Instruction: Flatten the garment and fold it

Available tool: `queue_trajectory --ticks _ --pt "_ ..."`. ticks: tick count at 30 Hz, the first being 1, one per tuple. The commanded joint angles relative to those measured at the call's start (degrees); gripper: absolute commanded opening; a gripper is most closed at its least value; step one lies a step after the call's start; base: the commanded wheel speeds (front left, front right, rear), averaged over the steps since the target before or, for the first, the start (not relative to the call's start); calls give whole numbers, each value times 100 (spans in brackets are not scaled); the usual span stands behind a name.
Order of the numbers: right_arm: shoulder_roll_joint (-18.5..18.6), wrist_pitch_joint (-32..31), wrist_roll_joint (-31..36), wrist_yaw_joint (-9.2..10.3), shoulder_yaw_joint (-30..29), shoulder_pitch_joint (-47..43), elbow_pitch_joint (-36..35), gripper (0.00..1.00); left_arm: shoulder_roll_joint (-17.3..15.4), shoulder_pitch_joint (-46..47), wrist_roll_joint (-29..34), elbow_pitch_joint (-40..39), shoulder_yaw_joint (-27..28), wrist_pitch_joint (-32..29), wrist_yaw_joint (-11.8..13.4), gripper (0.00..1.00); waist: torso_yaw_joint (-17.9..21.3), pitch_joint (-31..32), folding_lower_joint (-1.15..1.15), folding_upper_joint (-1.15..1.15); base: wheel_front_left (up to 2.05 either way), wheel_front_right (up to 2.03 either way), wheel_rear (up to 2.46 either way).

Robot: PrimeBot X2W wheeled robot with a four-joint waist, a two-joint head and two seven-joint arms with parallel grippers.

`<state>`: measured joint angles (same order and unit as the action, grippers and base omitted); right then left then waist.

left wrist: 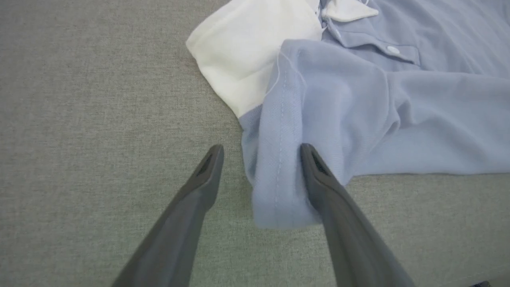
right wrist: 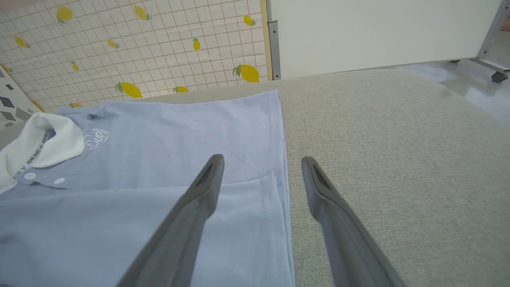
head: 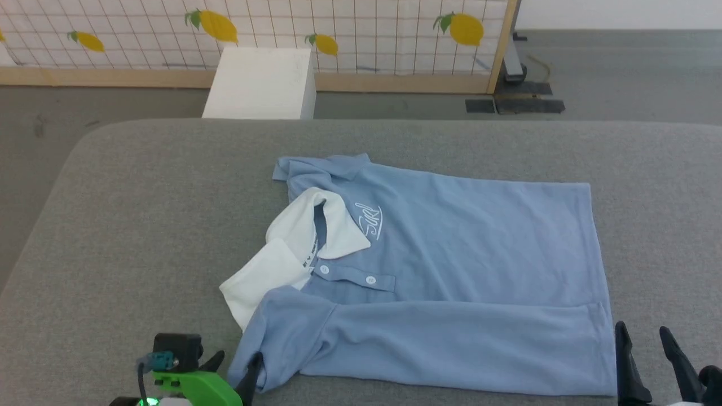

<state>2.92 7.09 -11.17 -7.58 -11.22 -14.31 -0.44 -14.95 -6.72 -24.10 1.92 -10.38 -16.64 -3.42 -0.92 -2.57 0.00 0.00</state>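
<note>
The garment [head: 462, 265], a light blue polo shirt, lies face up on the grey padded table [head: 141, 225], with its white collar [head: 316, 225] to the left and its hem to the right. The near long side is folded over the body. My left gripper [head: 237, 361] stands open at the near sleeve. In the left wrist view the left gripper [left wrist: 261, 151] has the sleeve cuff [left wrist: 279, 187] lying between its fingers, unpinched. At the near hem corner my right gripper [head: 643, 332] is open too. In the right wrist view the right gripper [right wrist: 263, 162] straddles the hem edge [right wrist: 285, 191].
A white box [head: 259, 82] stands on the floor beyond the table's far edge. Behind it runs a gridded partition with lemon prints [head: 338, 34]. A white panel on wheeled legs [right wrist: 378, 32] stands past the table on the hem side. Bare grey table surrounds the shirt.
</note>
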Motion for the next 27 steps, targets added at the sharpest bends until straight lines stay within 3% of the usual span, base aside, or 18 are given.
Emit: queue_trajectory --ticks 1,9,12,13,14,21,27 --pt "-4 22 -16 9 26 95 21 100 -35 176 -106 79 5 -136 -29 100 75 -114 0 0 0 0 0" --pt "-4 -25 -10 9 93 175 53 100 71 544 -551 759 -145 -1229 -8 100 224 -319 0 0 0 0 0" --pt "-4 -41 -9 9 116 203 65 100 145 668 -682 990 -185 -1385 -36 100 277 -357 0 0 0 0 0" --pt "-4 -45 -11 9 120 212 70 100 155 701 -699 1051 -218 -1391 -69 73 290 -368 0 0 0 0 0" --pt "-4 -48 -15 9 124 225 80 100 173 742 -717 1136 -237 -1353 -97 0 302 -382 0 0 0 0 0" --pt "-4 -69 -13 9 115 285 176 100 312 842 -815 1555 -218 -796 -198 0 340 -344 0 0 0 0 0" --pt "-4 -247 39 9 106 385 96 100 287 628 -844 1302 68 -182 -74 0 318 -308 0 0 0 0 0"
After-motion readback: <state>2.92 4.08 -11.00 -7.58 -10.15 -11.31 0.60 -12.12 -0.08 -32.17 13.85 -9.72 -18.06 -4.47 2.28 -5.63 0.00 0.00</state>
